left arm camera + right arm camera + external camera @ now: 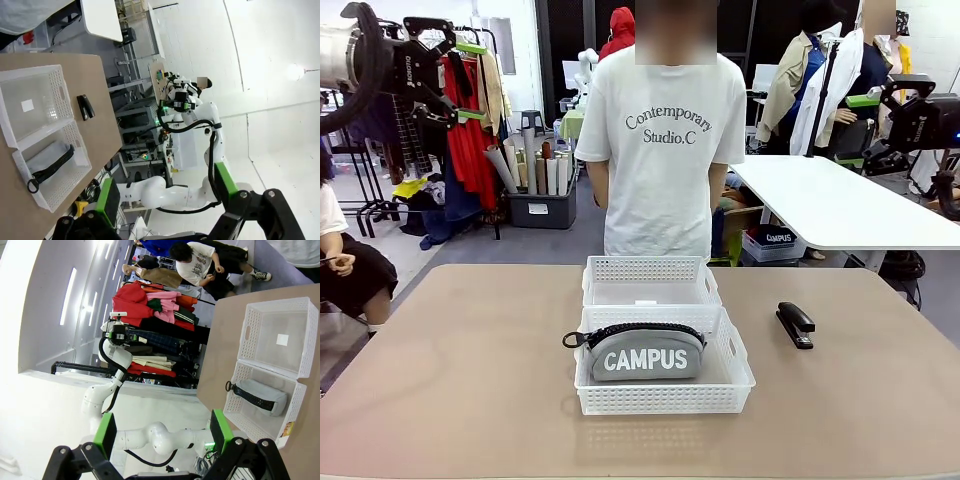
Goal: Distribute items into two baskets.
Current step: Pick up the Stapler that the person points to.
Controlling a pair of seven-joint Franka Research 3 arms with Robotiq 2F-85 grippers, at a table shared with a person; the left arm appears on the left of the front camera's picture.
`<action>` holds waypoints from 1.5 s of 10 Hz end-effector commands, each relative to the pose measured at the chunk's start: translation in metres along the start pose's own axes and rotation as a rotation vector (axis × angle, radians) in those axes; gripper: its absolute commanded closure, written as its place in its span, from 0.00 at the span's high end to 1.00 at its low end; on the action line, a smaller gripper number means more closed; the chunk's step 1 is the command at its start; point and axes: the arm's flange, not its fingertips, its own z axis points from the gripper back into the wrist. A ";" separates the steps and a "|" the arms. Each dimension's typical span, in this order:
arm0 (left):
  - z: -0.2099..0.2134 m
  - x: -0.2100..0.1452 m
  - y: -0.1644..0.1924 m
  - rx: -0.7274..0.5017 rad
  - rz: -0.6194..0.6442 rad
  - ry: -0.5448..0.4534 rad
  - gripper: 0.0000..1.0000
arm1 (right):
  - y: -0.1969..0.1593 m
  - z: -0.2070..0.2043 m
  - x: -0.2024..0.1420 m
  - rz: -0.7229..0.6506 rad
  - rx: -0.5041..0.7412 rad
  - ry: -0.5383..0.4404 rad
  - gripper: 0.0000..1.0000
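The grey "CAMPUS" pouch (646, 354) lies in the nearer white basket (660, 396) at the table's centre. Directly behind it, touching, the second basket (650, 268) holds only a small white label. The black stapler (795, 324) rests on the bare tabletop to their right. My left gripper (468, 82) hangs open high at the upper left, and my right gripper (858, 130) is open high at the upper right, both far from the items. In the left wrist view, the left gripper (165, 186) looks past the stapler (85, 107) and the pouch (47, 161). In the right wrist view, the right gripper (162, 432) looks past the pouch (260, 396).
A person in a white T-shirt (665, 150) stands at the table's far edge behind the baskets. Another person (340, 260) sits off to the left. A second white table (840, 200) stands at the back right. Brown tabletop (470, 380) lies free on both sides of the baskets.
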 end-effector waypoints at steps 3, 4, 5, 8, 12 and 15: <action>0.001 0.000 0.000 0.003 0.001 -0.002 1.00 | 0.002 -0.001 -0.001 0.002 -0.002 0.003 1.00; 0.001 0.000 0.000 0.003 0.001 -0.002 1.00 | 0.002 -0.001 -0.001 0.002 -0.002 0.003 1.00; 0.001 0.000 0.000 0.003 0.001 -0.002 1.00 | 0.002 -0.001 -0.001 0.002 -0.002 0.003 1.00; 0.001 0.000 0.000 0.003 0.001 -0.002 1.00 | 0.002 -0.001 -0.001 0.002 -0.002 0.003 1.00; 0.001 0.000 0.000 0.003 0.001 -0.002 1.00 | 0.002 -0.001 -0.001 0.002 -0.002 0.003 1.00; 0.001 0.000 0.000 0.003 0.001 -0.002 1.00 | 0.002 -0.001 -0.001 0.002 -0.002 0.003 1.00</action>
